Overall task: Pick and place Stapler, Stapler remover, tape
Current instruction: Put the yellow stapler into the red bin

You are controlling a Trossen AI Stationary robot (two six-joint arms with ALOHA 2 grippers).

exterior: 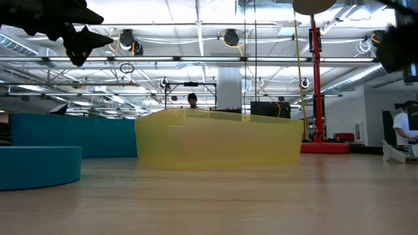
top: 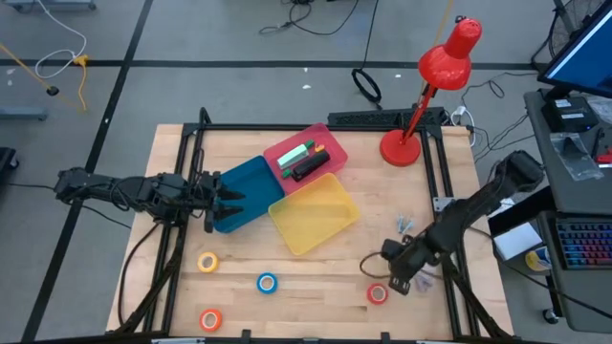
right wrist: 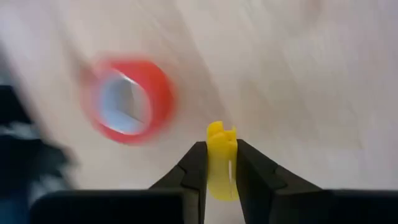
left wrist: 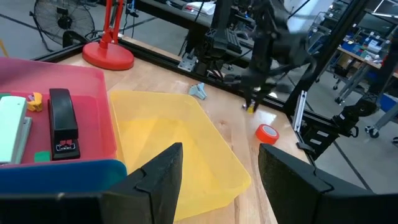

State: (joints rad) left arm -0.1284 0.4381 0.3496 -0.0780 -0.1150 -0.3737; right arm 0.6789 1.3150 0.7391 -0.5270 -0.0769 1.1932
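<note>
My right gripper (top: 400, 277) hangs over the table's near right part, shut on a small yellow stapler remover (right wrist: 221, 158). The red tape (top: 378, 293) lies flat on the wood just beside it. The yellow tape (top: 207, 261), blue tape (top: 267, 282) and orange tape (top: 210, 320) lie along the near edge. A black stapler (left wrist: 62, 124) lies in the pink bin (top: 330, 143). My left gripper (left wrist: 221, 168) stands open above the blue bin (top: 244, 196), holding nothing. My right gripper pinches the stapler remover's two sides (right wrist: 219, 177) between its two fingers. The fingers slant steeply down from above. The remover's notched end (right wrist: 221, 130) sticks out past the fingertips, and the piece seems lifted clear of the wood.
A yellow bin (top: 314, 212) stands between the pink and blue bins and the right arm. A red desk lamp (top: 421, 105) stands at the far right corner. Small light-blue and purple stapler removers lie near the right arm. Black frame rails border the table.
</note>
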